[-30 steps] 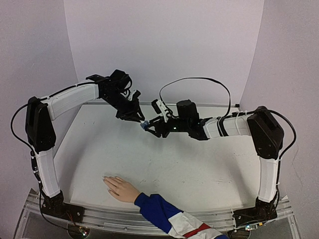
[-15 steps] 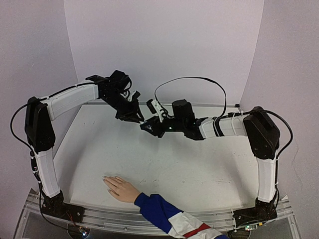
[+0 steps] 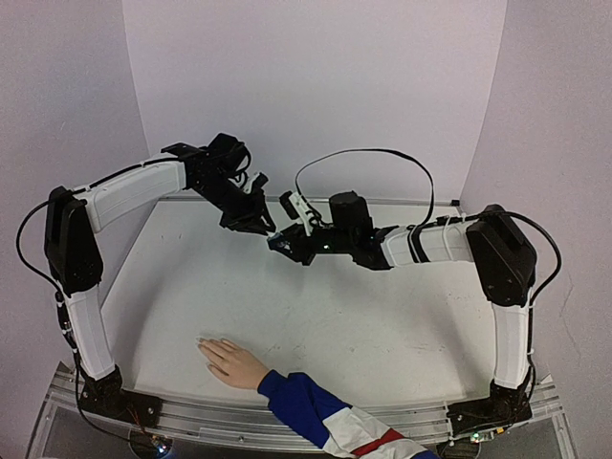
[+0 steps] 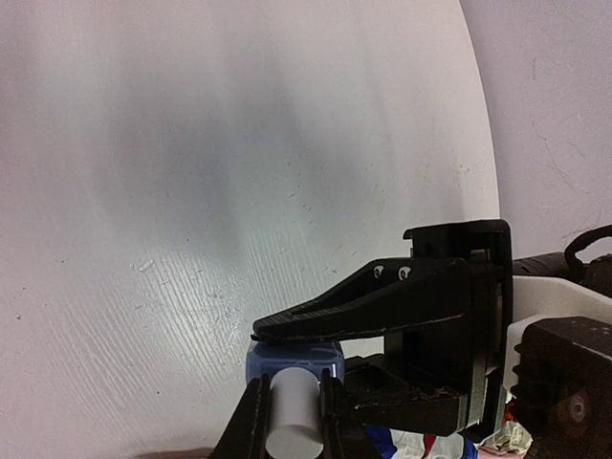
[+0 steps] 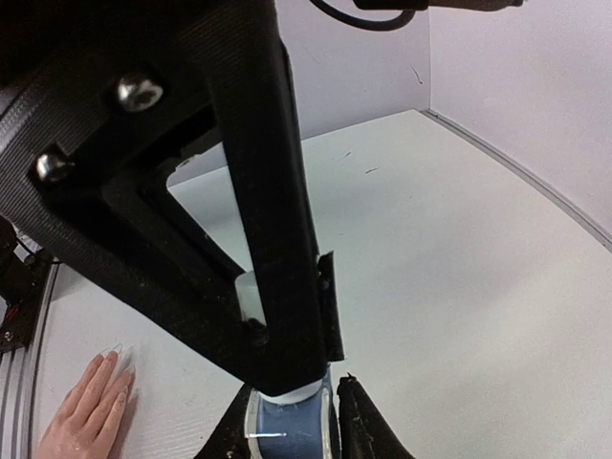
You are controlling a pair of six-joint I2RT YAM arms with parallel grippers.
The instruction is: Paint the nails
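A small blue bottle [image 5: 287, 428] with a white cap [image 4: 292, 416] is held in the air between both grippers, above the far middle of the table. My right gripper [image 5: 292, 416] is shut on the blue body. My left gripper [image 4: 292, 384] is shut on the white cap from the other side. In the top view the left gripper [image 3: 264, 226] and the right gripper [image 3: 280, 245] meet tip to tip. The pale hand [image 3: 232, 361] with the blue, white and red sleeve [image 3: 325, 416] lies flat near the front edge. Its nails [image 5: 113, 352] point left, far from both grippers.
The white table [image 3: 382, 325] is bounded by pale walls at the back and sides. A black cable [image 3: 382, 153] loops above the right arm. A metal rail [image 3: 210, 421] runs along the front edge.
The right gripper has carried the bottle a little left and up, against the left gripper's fingers. The left arm has barely moved. The hand has not moved.
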